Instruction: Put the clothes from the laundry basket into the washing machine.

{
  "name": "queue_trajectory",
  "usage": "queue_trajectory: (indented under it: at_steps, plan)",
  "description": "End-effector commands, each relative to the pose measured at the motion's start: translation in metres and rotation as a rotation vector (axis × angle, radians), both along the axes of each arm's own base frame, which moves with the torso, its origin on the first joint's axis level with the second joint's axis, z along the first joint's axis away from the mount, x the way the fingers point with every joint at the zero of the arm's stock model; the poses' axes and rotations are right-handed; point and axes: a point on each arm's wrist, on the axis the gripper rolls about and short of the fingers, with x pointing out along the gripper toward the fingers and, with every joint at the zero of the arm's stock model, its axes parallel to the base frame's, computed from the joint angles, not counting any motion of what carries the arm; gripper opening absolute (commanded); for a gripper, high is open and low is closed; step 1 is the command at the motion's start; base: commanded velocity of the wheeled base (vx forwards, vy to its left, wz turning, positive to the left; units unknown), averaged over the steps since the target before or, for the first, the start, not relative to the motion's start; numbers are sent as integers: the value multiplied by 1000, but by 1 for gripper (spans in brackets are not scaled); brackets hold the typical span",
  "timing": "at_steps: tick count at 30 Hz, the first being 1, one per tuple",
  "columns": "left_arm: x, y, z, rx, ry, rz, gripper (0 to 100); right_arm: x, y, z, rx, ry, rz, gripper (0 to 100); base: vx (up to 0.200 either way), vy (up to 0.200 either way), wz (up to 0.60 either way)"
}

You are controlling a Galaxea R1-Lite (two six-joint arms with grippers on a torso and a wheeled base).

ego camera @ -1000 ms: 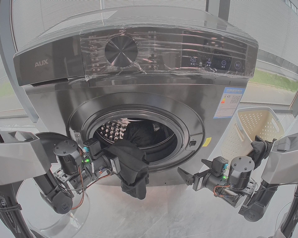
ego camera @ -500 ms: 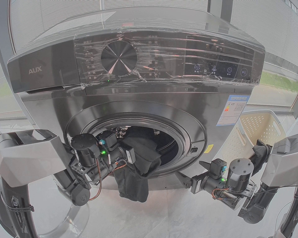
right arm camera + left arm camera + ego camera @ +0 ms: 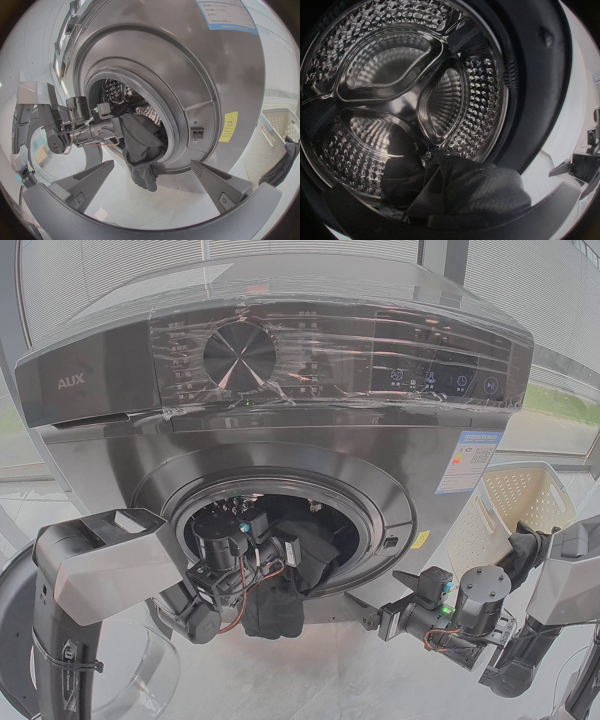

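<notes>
I read the right gripper (image 3: 372,587) jaws as spread, low before the grey front-loading washing machine (image 3: 350,452). Left gripper (image 3: 307,556) at the door opening, jaws pinching a black garment (image 3: 274,610) that hangs over the lip.

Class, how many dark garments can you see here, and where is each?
2. One garment hangs over the washing machine opening's lip; a second garment drapes over the laundry basket rim. More may lie hidden in the drum.
</notes>
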Motion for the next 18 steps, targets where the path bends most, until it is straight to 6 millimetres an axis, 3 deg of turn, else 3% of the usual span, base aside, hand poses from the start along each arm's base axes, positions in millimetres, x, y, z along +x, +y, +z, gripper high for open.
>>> queue_trajectory:
  at_steps: [1, 4, 12, 18]
  plan:
    - [24, -10, -11, 4, 8, 38, 0, -1, 1, 1, 4, -4, 4, 100, 0, 0, 0]
    - [35, -15, -10, 3, 7, 44, 0, -1, 1, 1, 4, -4, 6, 100, 0, 0, 0]
    - [92, -24, -13, -22, -35, 186, 0, -1, 1, 1, 3, -4, 6, 100, 0, 0, 0]
    - [119, -24, -11, -40, -60, 255, 0, -1, 1, 1, 4, -6, 6, 100, 0, 0, 0]
